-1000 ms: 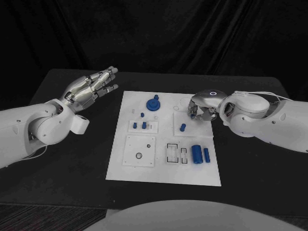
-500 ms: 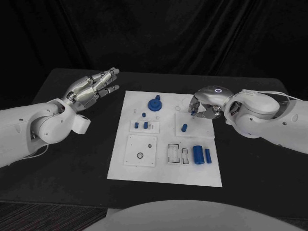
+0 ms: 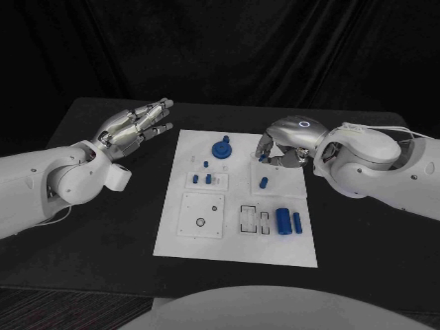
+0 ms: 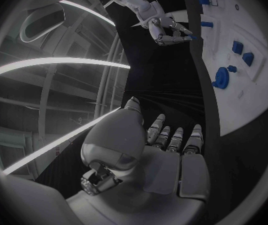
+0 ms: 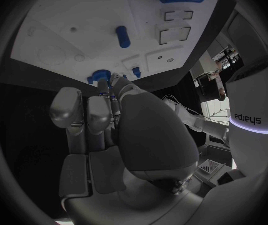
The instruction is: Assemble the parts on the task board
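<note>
The task board (image 3: 235,237) lay flat in the middle of the black counter (image 3: 101,234). On it, toward 12 o'clock, stood a round blue part with a knob (image 3: 221,148). Near the centre of the board two small blue pegs (image 3: 201,179) stood side by side in a raised white block, and one short blue peg (image 3: 262,183) stood at about 3 o'clock from them. Toward 5 o'clock, two blue cylinders (image 3: 289,221) lay side by side, next to empty rectangular slots (image 3: 247,218).

The right hand (image 3: 283,146) was over the board's edge at about 1 o'clock, with its fingers curled down and together. A small blue piece (image 3: 264,157) showed at its fingertips, and the hand seemed to pinch it, but the grip itself was partly hidden. In the right wrist view the fingertips (image 5: 112,82) were close to a blue part (image 5: 99,76) on the board.

The left hand (image 3: 133,124) was above the counter at about 10 o'clock from the board, well apart from it, with fingers straight, spread and holding nothing.
</note>
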